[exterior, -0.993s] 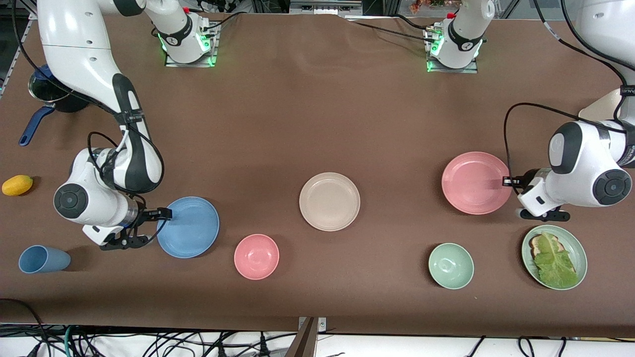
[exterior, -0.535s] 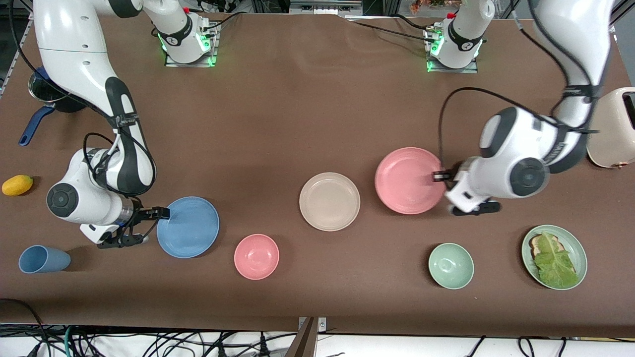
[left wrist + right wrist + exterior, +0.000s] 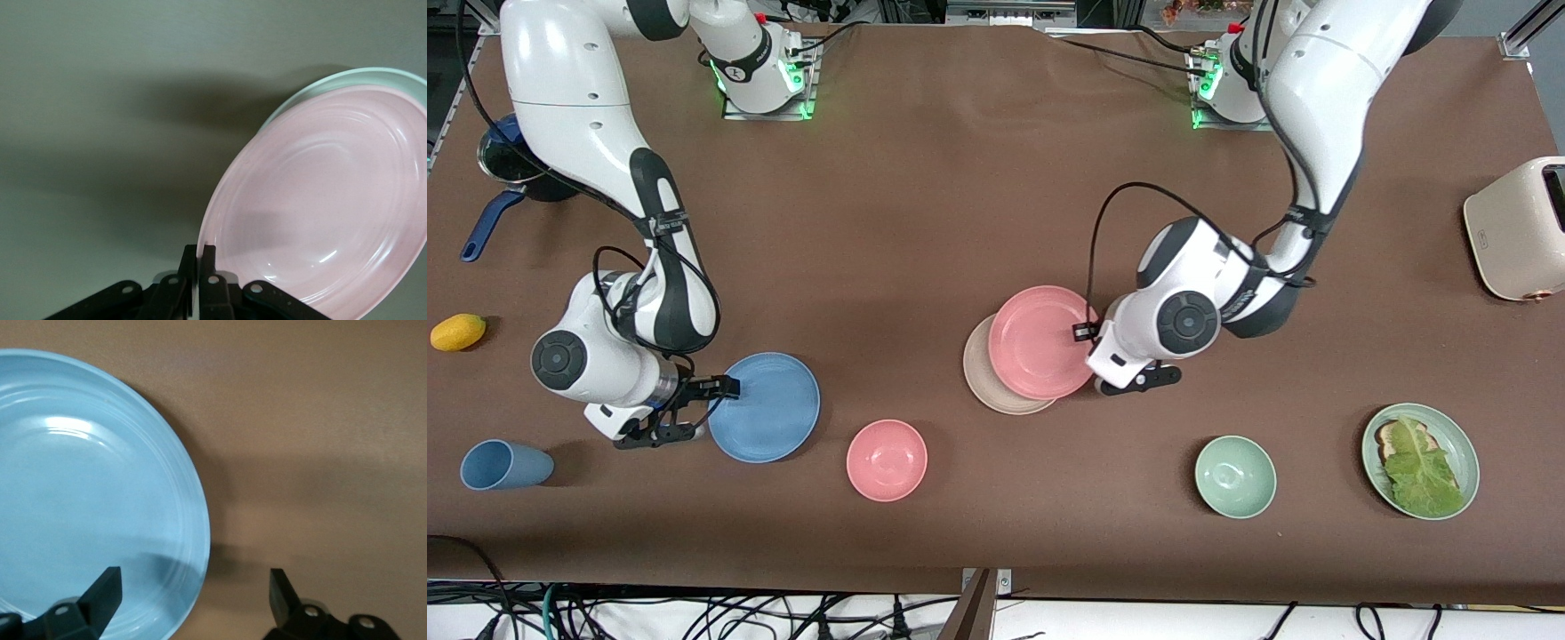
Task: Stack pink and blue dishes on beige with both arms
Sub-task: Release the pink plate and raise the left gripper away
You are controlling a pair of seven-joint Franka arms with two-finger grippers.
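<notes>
Half of beige plate [image 3: 980,378] hidden under pink plate [image 3: 1040,342], pinched by left tool [image 3: 1087,332]; right tool [image 3: 713,400] released, seemingly astride blue plate [image 3: 769,409] rim.

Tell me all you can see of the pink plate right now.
The pink plate is wide, shallow and round, glossy pale pink with a low rim and faint rings inside. It is empty. The left gripper is shut on its rim at the edge toward the left arm's end. It sits over the beige plate, off-centre, covering most of it; whether it rests on it I cannot tell.
</notes>
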